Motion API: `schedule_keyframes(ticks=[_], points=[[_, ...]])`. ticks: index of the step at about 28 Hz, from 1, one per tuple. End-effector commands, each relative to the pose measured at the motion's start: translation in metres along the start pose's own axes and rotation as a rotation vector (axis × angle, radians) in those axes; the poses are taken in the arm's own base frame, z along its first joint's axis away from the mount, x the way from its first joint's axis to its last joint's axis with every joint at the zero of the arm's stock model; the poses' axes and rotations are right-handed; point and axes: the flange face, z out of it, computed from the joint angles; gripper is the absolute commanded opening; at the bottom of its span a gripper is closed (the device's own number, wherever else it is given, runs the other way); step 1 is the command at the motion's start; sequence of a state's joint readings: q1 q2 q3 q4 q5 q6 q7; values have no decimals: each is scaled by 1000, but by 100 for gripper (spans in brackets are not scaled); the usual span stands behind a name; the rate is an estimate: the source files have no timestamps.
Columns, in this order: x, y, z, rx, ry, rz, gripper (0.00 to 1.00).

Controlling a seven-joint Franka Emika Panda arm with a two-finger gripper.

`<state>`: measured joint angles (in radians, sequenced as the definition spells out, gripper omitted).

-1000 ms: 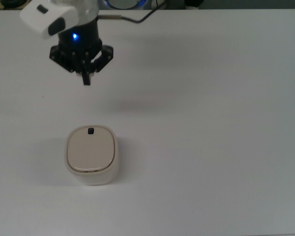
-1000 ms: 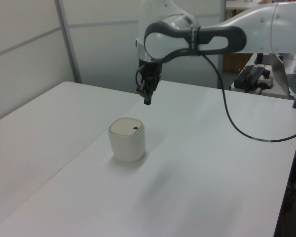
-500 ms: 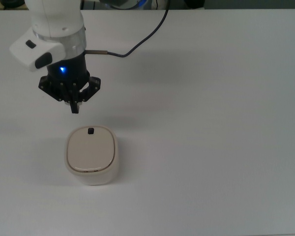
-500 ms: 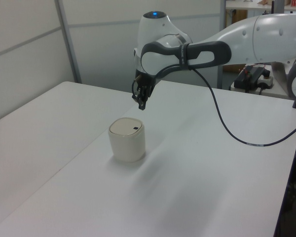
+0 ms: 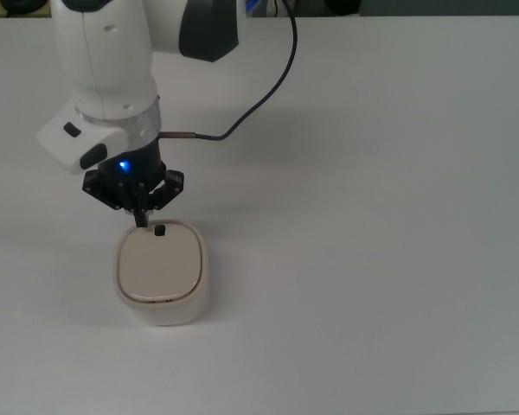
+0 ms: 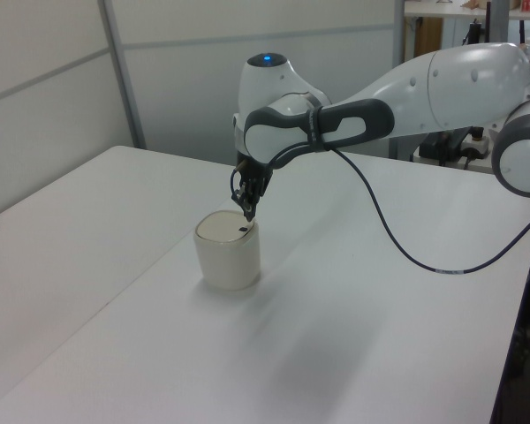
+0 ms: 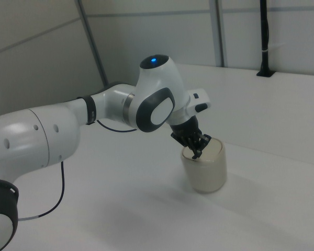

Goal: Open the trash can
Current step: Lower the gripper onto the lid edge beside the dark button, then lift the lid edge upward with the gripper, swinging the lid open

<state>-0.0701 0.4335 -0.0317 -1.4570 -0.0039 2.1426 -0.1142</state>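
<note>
One second of travel has been spent bringing the claw (image 5: 141, 220), fingers pressed together, down to the bin (image 5: 162, 275) just below it, the button (image 5: 159, 230) being nearly touched, so pressing seems imminent.

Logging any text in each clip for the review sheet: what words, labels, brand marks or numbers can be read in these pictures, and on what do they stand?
None: no readable text in any view.
The trash can: plain lid and walls, no label; only a small black button.
The arm and gripper: white and black casing, a blue light, no lettering that can be made out.
The table: bare white surface, no marks.
</note>
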Motion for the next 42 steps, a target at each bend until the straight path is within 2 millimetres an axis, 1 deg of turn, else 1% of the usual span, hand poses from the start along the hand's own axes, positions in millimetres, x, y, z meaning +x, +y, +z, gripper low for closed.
schedule_keyframes(ticks=[1,8,11,14,21,24,27,28,33,34,35,38,39,41,42], points=[[2,-9,15,7,19,-31,0],[4,-12,20,6,31,-33,0],[3,-14,32,4,14,-38,0],[2,-18,40,4,5,-49,0],[2,-18,39,4,5,-50,0],[4,-18,27,10,21,-40,0],[6,-19,6,12,48,-36,0],[7,-17,-11,18,68,-29,0],[8,-19,-49,47,122,-8,0],[8,-18,-63,51,141,-5,0],[8,-18,-70,52,151,-4,0],[4,-19,-86,64,146,1,0],[0,-20,-97,74,133,1,0],[-4,-23,-108,82,125,0,0],[-6,-28,-111,88,117,-6,0]])
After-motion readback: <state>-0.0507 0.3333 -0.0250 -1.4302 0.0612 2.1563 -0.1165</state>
